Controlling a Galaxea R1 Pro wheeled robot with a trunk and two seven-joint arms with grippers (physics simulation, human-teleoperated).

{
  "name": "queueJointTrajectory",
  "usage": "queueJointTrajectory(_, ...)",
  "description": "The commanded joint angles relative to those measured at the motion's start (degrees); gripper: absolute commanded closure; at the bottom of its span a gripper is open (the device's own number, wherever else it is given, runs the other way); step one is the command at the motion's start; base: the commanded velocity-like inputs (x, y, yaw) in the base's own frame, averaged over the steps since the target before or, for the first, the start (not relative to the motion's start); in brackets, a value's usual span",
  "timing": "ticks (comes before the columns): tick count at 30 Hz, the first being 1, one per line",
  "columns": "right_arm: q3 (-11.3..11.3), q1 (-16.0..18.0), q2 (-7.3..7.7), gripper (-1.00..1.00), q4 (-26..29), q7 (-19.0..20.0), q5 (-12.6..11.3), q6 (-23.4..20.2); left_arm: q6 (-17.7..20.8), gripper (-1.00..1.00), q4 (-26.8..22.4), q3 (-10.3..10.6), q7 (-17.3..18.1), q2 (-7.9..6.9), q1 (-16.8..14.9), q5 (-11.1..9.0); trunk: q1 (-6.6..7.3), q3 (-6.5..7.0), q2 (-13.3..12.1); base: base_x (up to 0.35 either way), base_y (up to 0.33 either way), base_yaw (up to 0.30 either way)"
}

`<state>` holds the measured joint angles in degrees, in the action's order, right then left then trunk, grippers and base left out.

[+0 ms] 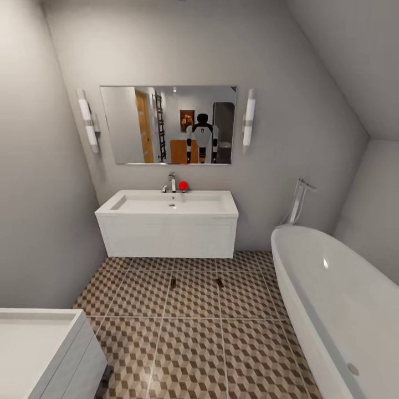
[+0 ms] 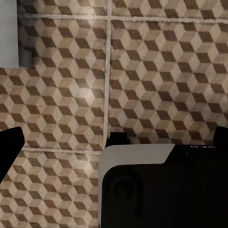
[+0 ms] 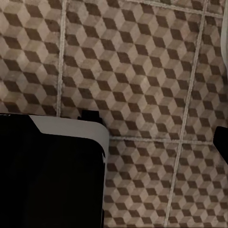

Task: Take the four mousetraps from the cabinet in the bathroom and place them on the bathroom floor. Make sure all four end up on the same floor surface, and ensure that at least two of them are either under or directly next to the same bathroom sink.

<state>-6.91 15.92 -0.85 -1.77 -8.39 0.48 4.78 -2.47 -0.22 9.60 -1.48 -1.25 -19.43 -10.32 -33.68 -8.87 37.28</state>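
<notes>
Mousetraps [image 1: 173, 284], apparently 2, before sink [image 1: 172, 204].

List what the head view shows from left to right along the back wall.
Left lamp → mirror → right lamp → bath tap. Under the mirror is the sink, with two mousetraps on the floor before it.

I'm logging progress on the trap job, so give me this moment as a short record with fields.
room: bathroom
floor: cube-patterned brown and beige tiles
sink: white rectangular basin with chrome tap, on white vanity
traps on floor: two small dark-brown mousetraps and, on the tiles just in front of the vanity, apart
bathtub: white oval tub, at the right
grippers: both open
</notes>
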Motion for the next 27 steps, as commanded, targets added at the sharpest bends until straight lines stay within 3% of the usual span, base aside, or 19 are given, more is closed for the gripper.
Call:
queueJointTrajectory(1,-0.38,-0.04,-0.03,-1.0,-0.18,-0.25,0.05,0.18,-0.17,-1.0,0.04,0.5,-0.11,0.03,-0.02,-0.53,-0.02,-0.08,0.07,0.0,0.0,0.0)
queueJointTrajectory(10,-0.42,-1.42,-0.03,-1.0,-0.19,0.57,0.14,-0.07,-0.17,-1.0,0.06,0.5,-0.11,0.56,0.38,-0.53,-0.02,-0.03,0.07,0.0,0.0,0.0)
queueJointTrajectory(22,-0.41,-3.17,0.09,-1.0,-0.17,8.06,0.15,-0.06,-0.25,-1.0,0.06,0.48,-0.11,1.21,1.05,-0.57,-0.02,-0.02,0.07,0.0,0.0,0.0)
queueJointTrajectory(27,-0.39,-3.28,0.18,-1.0,-0.17,9.45,0.14,-0.05,-0.25,-1.0,0.06,0.47,-0.11,1.29,1.11,-0.57,-0.02,-0.02,0.07,0.0,0.0,0.0)
